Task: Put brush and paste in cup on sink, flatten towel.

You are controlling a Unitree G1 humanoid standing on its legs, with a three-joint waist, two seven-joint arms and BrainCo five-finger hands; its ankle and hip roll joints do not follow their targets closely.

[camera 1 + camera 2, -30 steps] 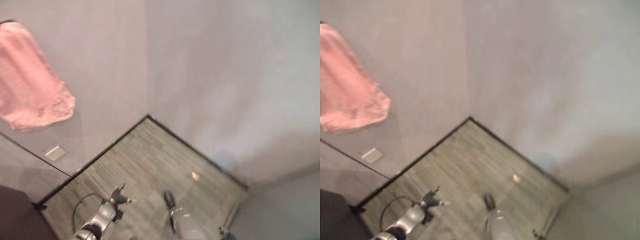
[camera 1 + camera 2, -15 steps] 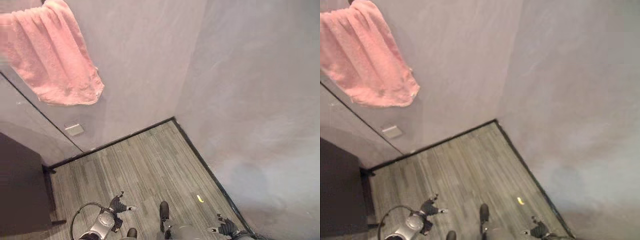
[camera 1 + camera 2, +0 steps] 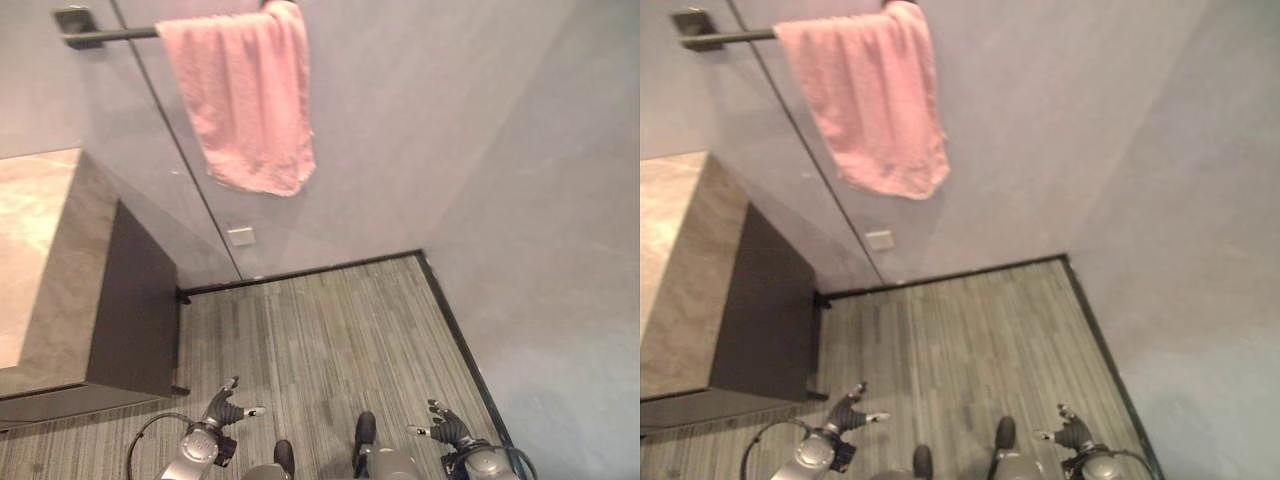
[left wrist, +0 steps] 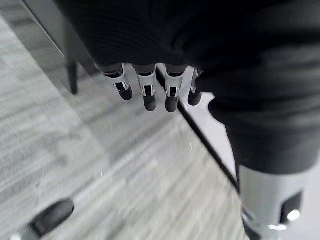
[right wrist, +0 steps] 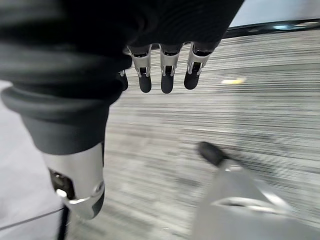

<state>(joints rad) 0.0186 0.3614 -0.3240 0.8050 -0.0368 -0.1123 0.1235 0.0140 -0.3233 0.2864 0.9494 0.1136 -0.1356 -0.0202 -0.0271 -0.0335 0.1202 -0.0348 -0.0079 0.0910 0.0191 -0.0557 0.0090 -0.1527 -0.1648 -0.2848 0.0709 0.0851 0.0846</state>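
Observation:
A pink towel (image 3: 247, 95) hangs bunched over a dark wall rail (image 3: 105, 34) at the upper left, its lower edge crumpled. To its left stands the sink counter, a marbled stone top (image 3: 35, 245) on a dark cabinet (image 3: 135, 300). My left hand (image 3: 224, 410) hangs low near the floor at the bottom left, fingers (image 4: 147, 92) relaxed and holding nothing. My right hand (image 3: 445, 428) hangs at the bottom right, fingers (image 5: 166, 77) also relaxed and bare.
Grey striped plank flooring (image 3: 330, 330) runs to a corner where two grey walls meet at a dark skirting (image 3: 455, 325). A small white wall plate (image 3: 241, 236) sits below the towel. A small yellow scrap (image 5: 232, 80) lies on the floor.
The whole picture has swung round, so the camera turned: the towel rail and the sink counter have come into view at the left. Both hands stay hanging low.

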